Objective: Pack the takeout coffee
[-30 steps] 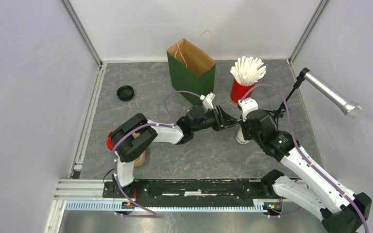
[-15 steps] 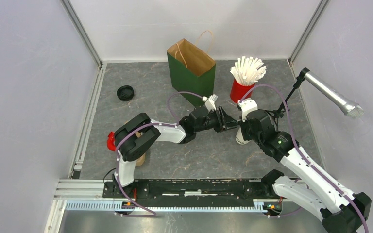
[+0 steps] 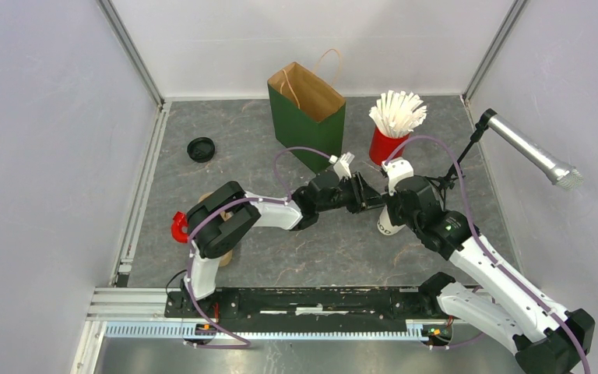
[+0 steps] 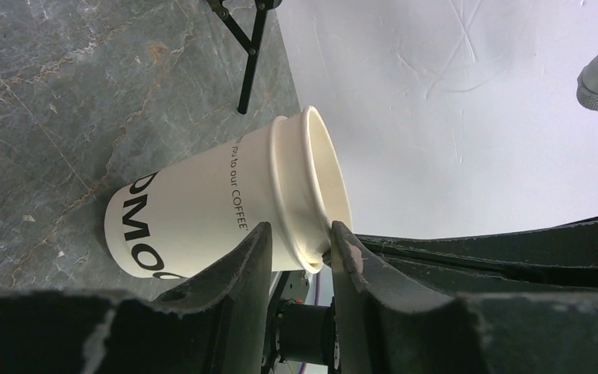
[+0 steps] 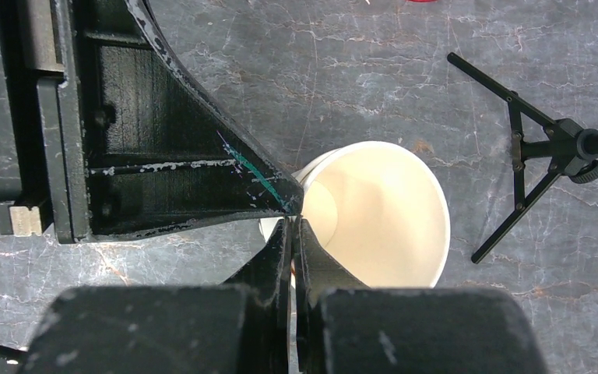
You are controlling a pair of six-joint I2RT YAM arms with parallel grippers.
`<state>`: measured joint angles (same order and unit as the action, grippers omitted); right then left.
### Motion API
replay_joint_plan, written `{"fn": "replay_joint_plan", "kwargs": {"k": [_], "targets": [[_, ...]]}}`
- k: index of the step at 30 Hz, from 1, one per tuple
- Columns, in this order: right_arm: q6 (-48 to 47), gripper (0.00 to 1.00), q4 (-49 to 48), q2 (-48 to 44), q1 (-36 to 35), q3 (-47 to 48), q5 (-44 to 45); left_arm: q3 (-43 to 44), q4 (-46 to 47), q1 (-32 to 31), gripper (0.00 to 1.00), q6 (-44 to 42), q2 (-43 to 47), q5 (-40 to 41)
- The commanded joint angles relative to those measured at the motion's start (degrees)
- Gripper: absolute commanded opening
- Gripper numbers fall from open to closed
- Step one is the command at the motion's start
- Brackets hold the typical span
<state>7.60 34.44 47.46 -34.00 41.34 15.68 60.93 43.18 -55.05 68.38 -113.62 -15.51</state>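
Note:
Two nested white takeout coffee cups (image 4: 195,214) with black lettering, lidless and tan inside (image 5: 389,218), lean tilted on the grey table to the right of centre (image 3: 385,227). My right gripper (image 5: 292,221) is shut on the near wall of their rim, one finger inside and one outside. My left gripper (image 4: 299,231) reaches in from the left (image 3: 371,199). Its fingers stand partly open astride the rim, one along the outer wall and the other touching the lip. A round black lid (image 3: 201,149) lies far left.
An open green paper bag (image 3: 305,118) stands at the back centre. A red cup of white straws (image 3: 389,142) stands to its right. A microphone (image 3: 531,153) on a small black tripod (image 5: 531,148) is at the right. A brown carrier (image 3: 225,253) shows partly under the left arm.
My left arm has stretched further right, and its fingers have narrowed around the cups' rim. The right gripper has kept its pinch, and the cups have shifted slightly nearer.

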Motion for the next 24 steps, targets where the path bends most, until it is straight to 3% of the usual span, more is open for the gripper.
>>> {"fn": "replay_joint_plan", "kwargs": {"k": [1,6,9,15,18,20,21,24], "targets": [[-0.07,0.00,-2.68,-0.50,0.07,0.43,0.43,1.57,-1.61,-0.38,0.39,-1.14,-1.02,0.80],[-0.34,0.00,-2.62,-0.21,0.07,0.49,0.40,1.01,-0.96,-0.38,0.38,-1.08,-0.66,0.74],[-0.31,0.00,-2.40,-0.01,0.10,0.32,0.49,0.03,-0.49,-0.36,0.47,-1.05,0.10,1.22],[-0.39,0.00,-1.31,-0.50,0.08,1.08,2.53,-1.08,-0.11,-0.35,0.56,-0.80,1.04,1.47],[-0.49,0.00,-1.13,-0.64,0.08,1.20,2.95,-1.37,0.36,-0.36,0.55,-0.21,1.17,1.43],[-0.52,0.00,-1.04,-0.54,0.06,1.03,2.94,-1.76,1.09,-0.26,0.42,0.23,1.23,1.51],[-0.64,0.00,-1.12,-0.55,0.07,0.94,2.90,-1.78,1.33,-0.31,0.40,0.50,1.16,1.31],[-0.56,0.00,-1.26,-0.45,0.08,0.75,2.84,-1.60,1.38,-0.40,0.41,0.54,1.13,1.08]]}}
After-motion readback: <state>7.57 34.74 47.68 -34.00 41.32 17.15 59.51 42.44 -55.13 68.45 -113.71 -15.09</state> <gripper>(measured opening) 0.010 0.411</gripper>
